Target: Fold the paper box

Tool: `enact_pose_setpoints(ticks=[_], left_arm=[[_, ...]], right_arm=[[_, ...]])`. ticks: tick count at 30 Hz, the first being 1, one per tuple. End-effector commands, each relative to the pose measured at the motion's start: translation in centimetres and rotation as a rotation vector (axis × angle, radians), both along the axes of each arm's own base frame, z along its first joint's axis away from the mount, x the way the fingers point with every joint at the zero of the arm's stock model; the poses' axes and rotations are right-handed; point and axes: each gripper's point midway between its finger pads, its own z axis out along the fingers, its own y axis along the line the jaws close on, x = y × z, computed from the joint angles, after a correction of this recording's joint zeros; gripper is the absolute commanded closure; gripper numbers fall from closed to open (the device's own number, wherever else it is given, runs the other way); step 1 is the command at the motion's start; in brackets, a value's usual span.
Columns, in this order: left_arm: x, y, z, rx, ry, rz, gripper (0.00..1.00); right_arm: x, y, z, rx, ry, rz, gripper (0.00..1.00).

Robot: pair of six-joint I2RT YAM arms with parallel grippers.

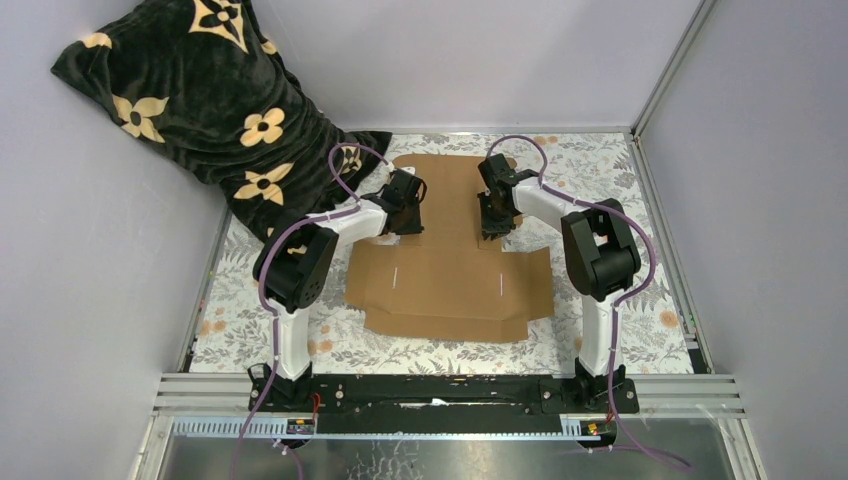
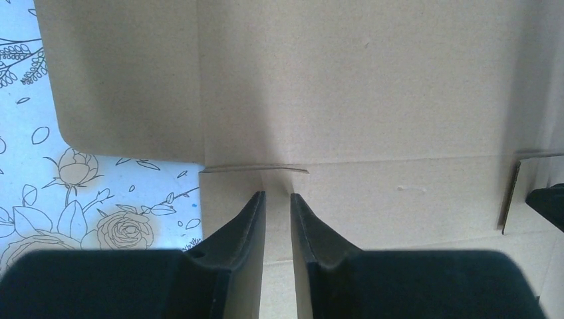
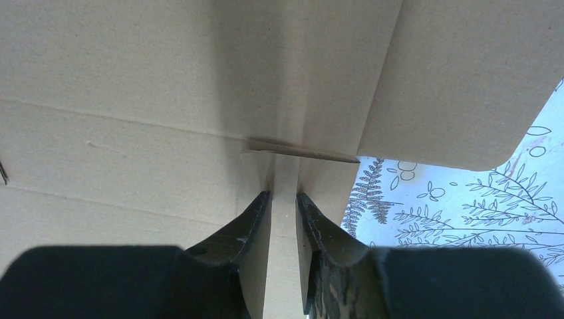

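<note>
**Box** (image 1: 450, 285): a flat die-cut cardboard sheet, lying at the centre of the overhead frame on the floral table (image 1: 640, 300). No flap is standing up, as far as can be told.

**Handling (judged):** the sheet is probably light, stiff across its panels and willing to bend only along the scored creases. The matt face should be resisting slip in a pinch, though the whole sheet may be sliding on the table when pushed. The free flap edges beside the cuts are offering the best hold.

**Left gripper** (image 2: 277, 199), lower centre of its wrist frame: the jaws are standing a narrow gap apart, flanking a cardboard strip just below a slit (image 2: 256, 169).

**Right gripper** (image 3: 284, 198): the same, below a matching slit (image 3: 299, 151).

Whether either of the 2 is actually pinching cardboard cannot be told.

**Blanket** (image 1: 200, 90): a flowered blanket is lying at the upper left, overhead frame.
</note>
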Motion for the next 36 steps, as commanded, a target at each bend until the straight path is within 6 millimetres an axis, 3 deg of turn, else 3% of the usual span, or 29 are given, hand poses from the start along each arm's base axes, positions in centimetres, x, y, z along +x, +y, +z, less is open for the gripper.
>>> enact_pose_setpoints(ticks=[1,20,36], left_arm=[[-1.7,1.4,-3.2,0.097,0.079,-0.004,0.74],[-3.8,1.8,-5.1,0.162,0.132,-0.002,0.74],[-0.3,1.5,-4.6,0.159,0.097,0.006,0.74]], right_arm=[[-0.6,-0.8,-1.0,-0.073,0.033,0.008,0.72],[-1.3,-2.2,-2.8,-0.206,0.06,-0.002,0.7],[2.2,-1.1,-3.6,-0.203,0.031,-0.005,0.67]])
